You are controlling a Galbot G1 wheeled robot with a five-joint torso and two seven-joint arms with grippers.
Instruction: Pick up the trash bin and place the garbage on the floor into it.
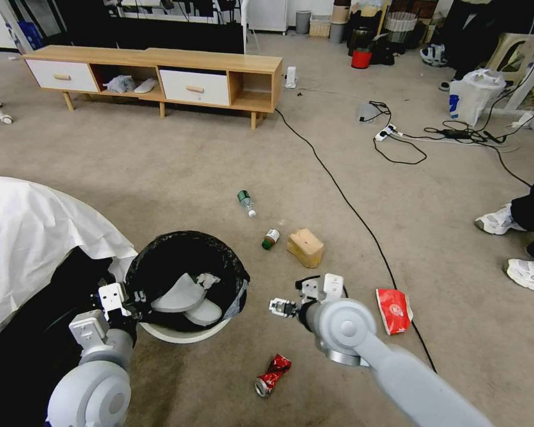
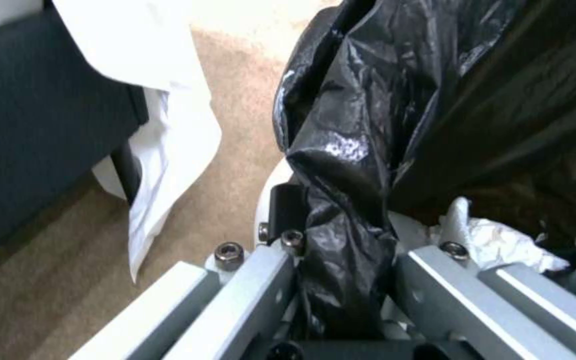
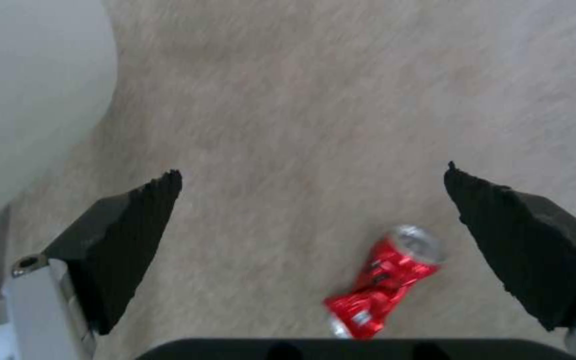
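**Already a bin in hand, can next below the open jaws**

Down at the head view's 7 o'clock, the left gripper [image 1: 137, 295] pinches the bin [image 1: 187, 286] at its 9 o'clock rim, jaws pressed onto the plastic edge and the folded black bag [image 2: 341, 165]. A thin rim under slick film seems likely to slip, so the grip should stay deep and the bin upright; it looks light. Inside lie a pair of grey slippers [image 1: 185, 298] and a crumpled white tissue [image 1: 207, 279].

The right gripper [image 1: 292, 303] hovers over the floor [image 1: 160, 166] just beside the bin at its 3 o'clock, jaws spread wide and empty. The can [image 3: 383, 282], crushed, lies on the carpet below. It looks light, stiff and dented; across the flattened middle seems the best hold.

Farther out, toward 12 o'clock, lie a clear bottle [image 1: 246, 203], a small bottle [image 1: 270, 238] and a tan box [image 1: 305, 247]; a red packet [image 1: 393, 310] lies at 3 o'clock.
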